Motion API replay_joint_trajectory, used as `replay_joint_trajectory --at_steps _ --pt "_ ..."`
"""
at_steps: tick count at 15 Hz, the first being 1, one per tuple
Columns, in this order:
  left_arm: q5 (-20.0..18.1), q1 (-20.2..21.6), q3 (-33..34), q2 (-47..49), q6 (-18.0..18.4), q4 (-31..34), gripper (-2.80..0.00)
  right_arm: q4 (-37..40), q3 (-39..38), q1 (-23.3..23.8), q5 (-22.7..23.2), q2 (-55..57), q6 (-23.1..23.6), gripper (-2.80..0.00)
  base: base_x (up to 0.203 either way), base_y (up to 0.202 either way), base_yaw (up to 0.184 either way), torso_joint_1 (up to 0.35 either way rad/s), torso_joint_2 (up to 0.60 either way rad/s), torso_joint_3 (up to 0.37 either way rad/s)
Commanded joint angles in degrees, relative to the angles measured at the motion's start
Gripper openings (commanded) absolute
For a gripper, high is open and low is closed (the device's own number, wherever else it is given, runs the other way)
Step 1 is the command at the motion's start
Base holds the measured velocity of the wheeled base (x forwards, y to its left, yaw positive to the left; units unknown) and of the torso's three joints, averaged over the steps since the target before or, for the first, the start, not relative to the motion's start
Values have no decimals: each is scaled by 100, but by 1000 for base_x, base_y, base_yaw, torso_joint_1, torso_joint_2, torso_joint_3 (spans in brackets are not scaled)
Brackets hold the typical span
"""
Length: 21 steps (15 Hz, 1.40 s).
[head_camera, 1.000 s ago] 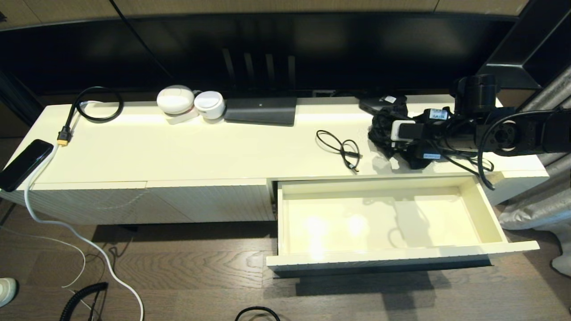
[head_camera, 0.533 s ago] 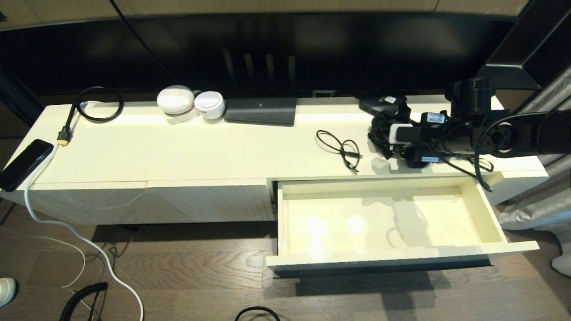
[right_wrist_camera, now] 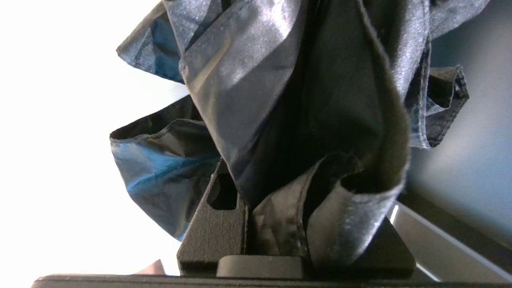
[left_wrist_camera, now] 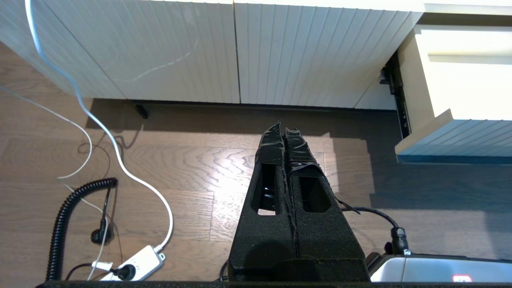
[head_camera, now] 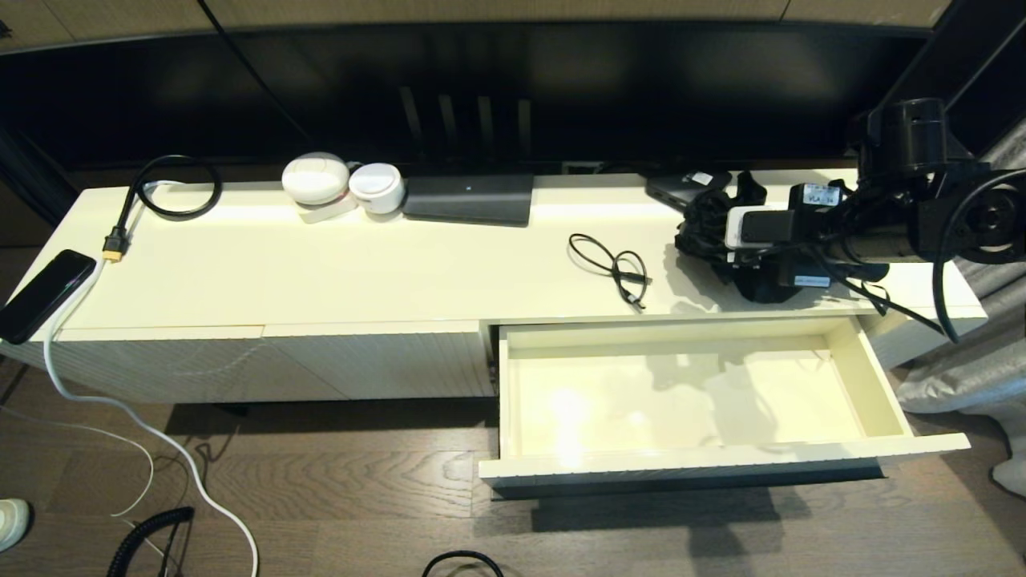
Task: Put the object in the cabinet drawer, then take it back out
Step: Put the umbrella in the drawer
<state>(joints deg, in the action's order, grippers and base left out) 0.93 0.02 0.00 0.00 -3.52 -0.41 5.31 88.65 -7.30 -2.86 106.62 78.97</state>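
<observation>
A crumpled black fabric object (head_camera: 704, 228) hangs bunched in my right gripper (head_camera: 716, 240), over the right end of the cabinet top, just behind the drawer. In the right wrist view the fabric (right_wrist_camera: 280, 100) fills the space between the black fingers (right_wrist_camera: 216, 232) and hides their tips. The cabinet drawer (head_camera: 721, 463) is pulled out wide, its smooth cream interior bare. My left gripper (left_wrist_camera: 283, 134) is parked shut over the wooden floor, left of the drawer's ribbed front (left_wrist_camera: 460, 138).
A thin black cable (head_camera: 613, 268) lies on the cabinet top left of the fabric. A dark flat box (head_camera: 469, 199), two white round devices (head_camera: 317, 180) and a small black device (head_camera: 677, 188) line the back edge. A phone (head_camera: 44, 295) sits far left.
My right arm has moved up and to the right, carrying the black fabric with it. The shadow in the drawer has shifted. The left arm and drawer stay still.
</observation>
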Motion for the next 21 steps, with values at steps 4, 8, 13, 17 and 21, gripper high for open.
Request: replay_joint_trajectory --at_steps 4,8,13,17,21 --pt "4 -1 0 0 -8 -4 -280 217 -792 -471 -186 -1216 -550 -280 0 0 0 0 0 0" --pt "4 -1 0 0 -8 -2 -280 576 -1416 -1010 -531 -1568 -1378 -280 0 0 0 0 0 0" --pt "4 -2 0 0 -8 -2 -280 588 -2295 -1290 -533 -1582 -2058 -280 0 0 0 0 0 0" --pt "4 4 0 0 -8 -2 -280 248 -2698 -1283 -454 -1159 -2096 -280 0 0 0 0 0 0" --pt "4 -2 0 0 -8 -11 -280 -296 -2686 -1288 -274 -461 -2032 -280 0 0 0 0 0 0"
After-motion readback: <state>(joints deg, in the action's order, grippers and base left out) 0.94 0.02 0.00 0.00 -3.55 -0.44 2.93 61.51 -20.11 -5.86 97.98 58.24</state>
